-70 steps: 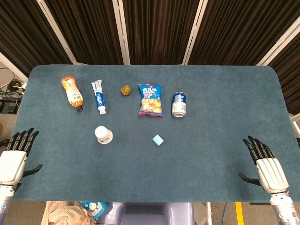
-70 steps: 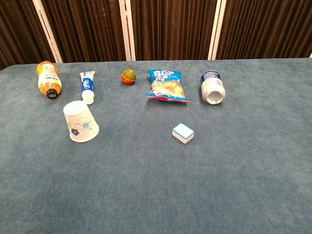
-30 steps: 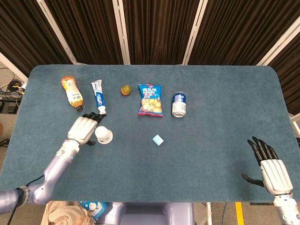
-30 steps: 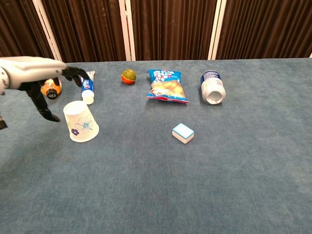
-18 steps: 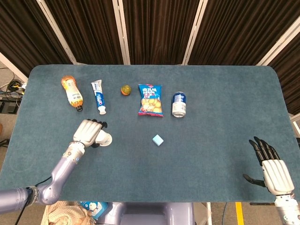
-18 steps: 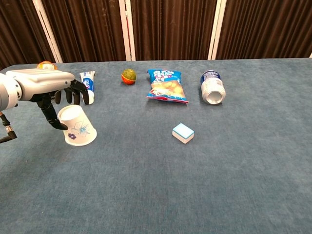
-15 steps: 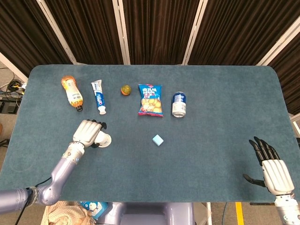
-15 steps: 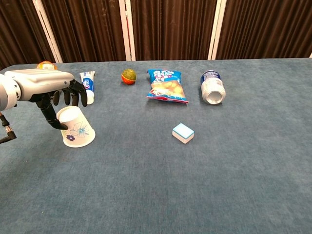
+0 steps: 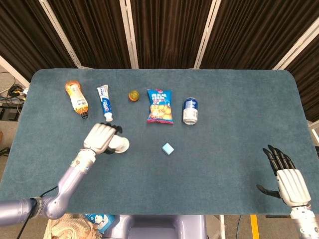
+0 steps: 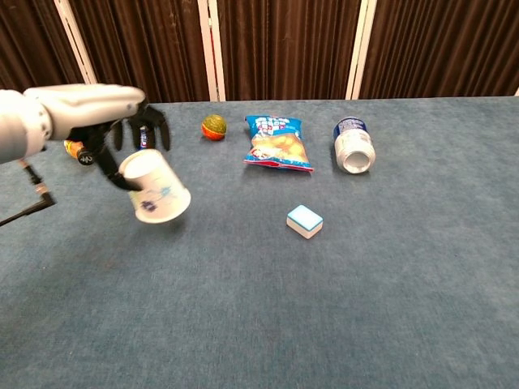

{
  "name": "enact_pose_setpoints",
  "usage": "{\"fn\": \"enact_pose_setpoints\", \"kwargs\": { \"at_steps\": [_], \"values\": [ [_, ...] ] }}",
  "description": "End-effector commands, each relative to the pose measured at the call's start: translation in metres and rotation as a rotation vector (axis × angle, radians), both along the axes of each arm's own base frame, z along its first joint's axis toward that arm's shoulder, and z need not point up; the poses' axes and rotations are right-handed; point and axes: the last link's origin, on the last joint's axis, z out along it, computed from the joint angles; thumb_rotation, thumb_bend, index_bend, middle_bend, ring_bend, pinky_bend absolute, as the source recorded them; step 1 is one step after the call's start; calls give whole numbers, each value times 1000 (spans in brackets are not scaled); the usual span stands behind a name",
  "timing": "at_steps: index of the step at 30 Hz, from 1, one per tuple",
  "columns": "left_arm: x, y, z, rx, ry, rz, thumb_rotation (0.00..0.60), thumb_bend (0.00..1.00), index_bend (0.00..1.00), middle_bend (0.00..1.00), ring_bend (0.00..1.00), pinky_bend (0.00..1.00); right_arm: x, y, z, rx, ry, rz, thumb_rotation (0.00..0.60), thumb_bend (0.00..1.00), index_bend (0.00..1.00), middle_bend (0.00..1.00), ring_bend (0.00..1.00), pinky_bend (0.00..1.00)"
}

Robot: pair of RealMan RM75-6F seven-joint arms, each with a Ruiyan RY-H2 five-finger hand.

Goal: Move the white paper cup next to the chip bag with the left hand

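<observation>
We've got the paper cup [image 10: 156, 186] in our left hand [image 10: 89, 109], fingers wrapped over its closed end, thumb on the near side. The cup is off the table [image 10: 340, 308] and tilted, open mouth pointing down and toward the table's middle, so its long axis runs slantwise away from the palm.

The chip bag [image 10: 278, 143] lies ahead and to the right of the cup, flat, long axis running away from us. A small ball [image 10: 214, 126] sits off its left edge, a can [image 10: 354, 146] off its right. The pale blue block [image 10: 304, 221] lies on the near side of the bag, well apart from it.

We'd say what's left is a carry rightward and away, then righting the cup on open cloth beside the bag, clear of the ball.

Our right hand [image 9: 288, 181] sits at the near right edge, fingers spread, holding nothing, and much farther from the cup.
</observation>
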Motion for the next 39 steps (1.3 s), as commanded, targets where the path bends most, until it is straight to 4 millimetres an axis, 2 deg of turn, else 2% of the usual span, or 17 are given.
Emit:
{"fn": "enact_pose_setpoints", "kwargs": {
  "at_steps": [1, 8, 18, 28, 39],
  "values": [
    [20, 4, -5, 8, -34, -34, 600, 189, 334, 414, 330, 407, 0, 0, 0, 2, -4, 0, 600, 90, 0, 0, 0, 115],
    [67, 12, -28, 5, -112, -91, 600, 189, 334, 414, 330, 407, 0, -1, 1, 6, -20, -5, 600, 90, 0, 0, 0, 115],
    [111, 14, -62, -25, -93, -156, 600, 189, 332, 413, 330, 407, -2, -1, 4, 5, -48, -17, 600, 90, 0, 0, 0, 115],
    [133, 10, -90, -55, -70, -165, 600, 189, 330, 412, 331, 407, -2, 0, 6, -1, -68, -18, 600, 90, 0, 0, 0, 115],
    [141, 7, -112, -77, -34, -171, 600, 189, 321, 403, 330, 407, -2, -2, 9, -6, -92, -19, 600, 90, 0, 0, 0, 115]
  ]
}}
